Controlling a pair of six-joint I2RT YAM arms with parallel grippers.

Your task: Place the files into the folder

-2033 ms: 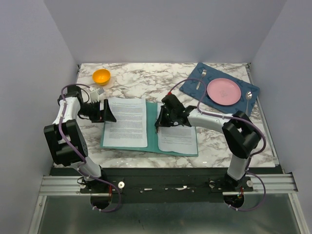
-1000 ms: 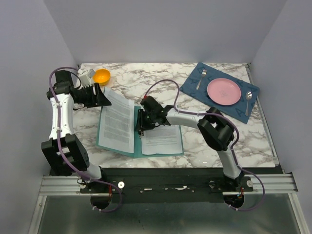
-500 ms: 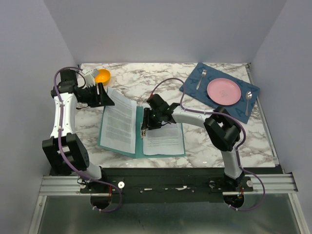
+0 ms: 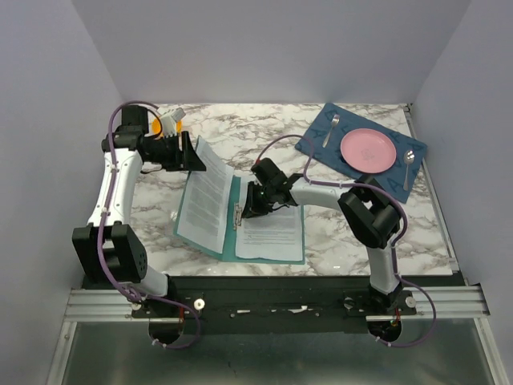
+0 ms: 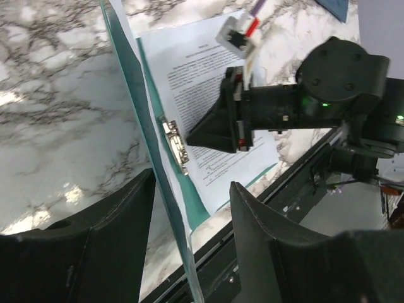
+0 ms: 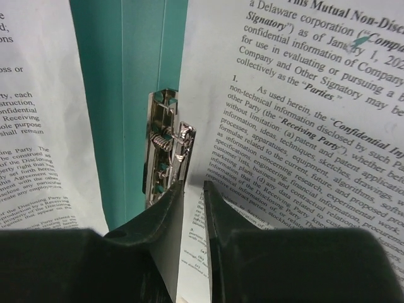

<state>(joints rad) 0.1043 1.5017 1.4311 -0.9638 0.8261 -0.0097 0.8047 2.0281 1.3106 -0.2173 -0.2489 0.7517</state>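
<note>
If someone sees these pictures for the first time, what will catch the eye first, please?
First, the thin teal-green folder lying open at the middle of the marble table, with white printed paper sheets inside; one side of it stands raised at the left gripper, and the right gripper reaches down to the metal clip at the spine. Next, the round pink plate on the dark blue placemat in the far right corner.

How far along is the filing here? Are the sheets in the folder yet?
Done: the files lie inside the open folder, one on each half. In hand: the left gripper tilts the left cover up, and the right gripper sits at the metal clip by the spine. Left: finish at the clip, then close the folder flat.
</note>
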